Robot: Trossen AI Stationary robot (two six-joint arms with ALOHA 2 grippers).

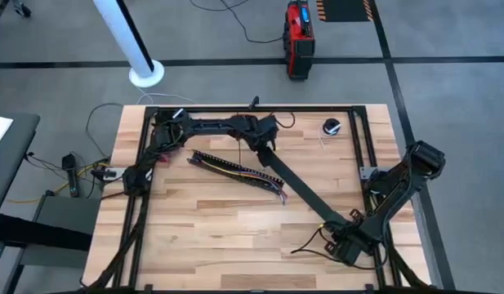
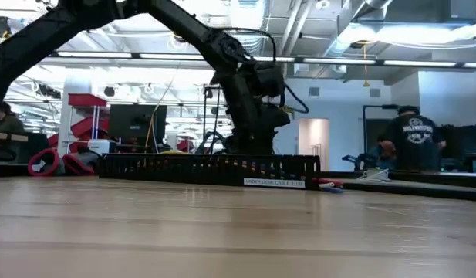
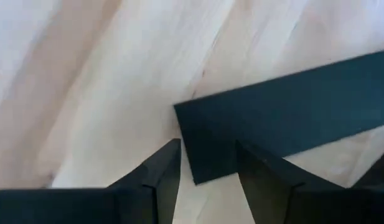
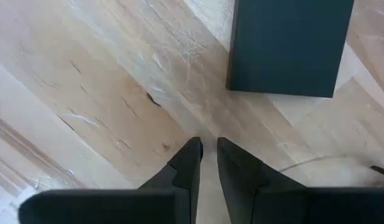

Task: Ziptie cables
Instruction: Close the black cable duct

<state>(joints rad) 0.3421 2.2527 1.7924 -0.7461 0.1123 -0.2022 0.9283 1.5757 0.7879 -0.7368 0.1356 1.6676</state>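
Note:
The cables (image 1: 253, 175) are thin coloured wires lying along a black comb-slotted channel (image 1: 227, 167) at mid table. In the low view their red and blue ends (image 2: 330, 185) stick out beside the channel (image 2: 207, 168). A long flat black strip (image 1: 309, 189) lies slanted on the wood. My left gripper (image 1: 266, 140) is open, its fingers (image 3: 170, 171) standing over the strip's far end (image 3: 207, 140). My right gripper (image 4: 208, 152) is shut, just off the strip's near end (image 4: 285, 50), with nothing between its fingers. My left gripper points down at the flat strip's far end (image 3: 204, 155), one finger off its corner and the other over its surface. I cannot tell whether the fingers touch the strip, which lies flat on the table.
A black metal frame (image 1: 362, 139) runs round the tabletop. A small round black object (image 1: 332, 126) sits at the far right. A thin dark wire (image 1: 310, 243) curls on the wood beside my right gripper. Bare wood (image 1: 211, 237) lies at the near left.

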